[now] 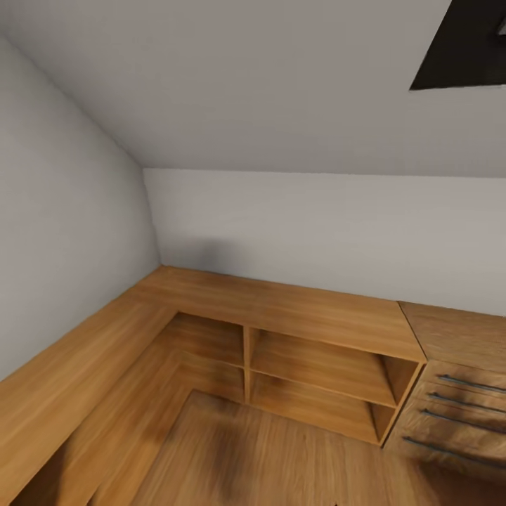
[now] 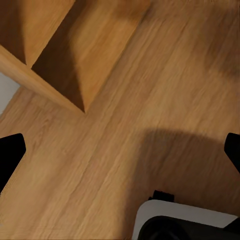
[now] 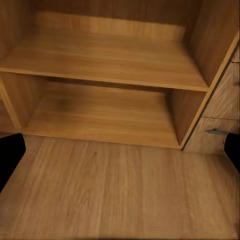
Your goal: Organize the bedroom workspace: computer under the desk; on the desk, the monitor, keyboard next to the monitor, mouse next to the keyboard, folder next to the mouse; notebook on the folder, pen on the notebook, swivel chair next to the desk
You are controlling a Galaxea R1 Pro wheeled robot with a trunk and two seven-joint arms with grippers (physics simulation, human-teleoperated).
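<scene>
1. While the robot faced a corner of the room, its head camera looked at two pale grey walls (image 1: 316, 232) meeting above a low light-wood shelf unit (image 1: 281, 309) that wrapped around the corner, with open compartments below its top.
2. To the right of the shelves stood a wooden drawer unit (image 1: 457, 414) with thin metal handles, and a dark rectangular panel (image 1: 467, 42) sat high at the upper right of that view.
3. The left wrist camera looked down on a wood-plank floor (image 2: 100, 165), the edge of a shelf, and a white and black part of the robot's own base (image 2: 185, 222).
4. The right wrist camera faced two empty shelf compartments (image 3: 105, 100) and the corner of the drawer unit beside them.
5. Each wrist view showed only dark fingertip edges at its far sides (left gripper (image 2: 120, 150), right gripper (image 3: 120, 155)), so both pincers looked spread wide with nothing between them.
6. None of the task's things appeared in these pictures, so where they lay could not be told; the robot seemed to be on its way.
7. As a judgement, the folder should be light, flat and somewhat bendy, best pinched at one long edge; the pen would be slim and apt to roll.
</scene>
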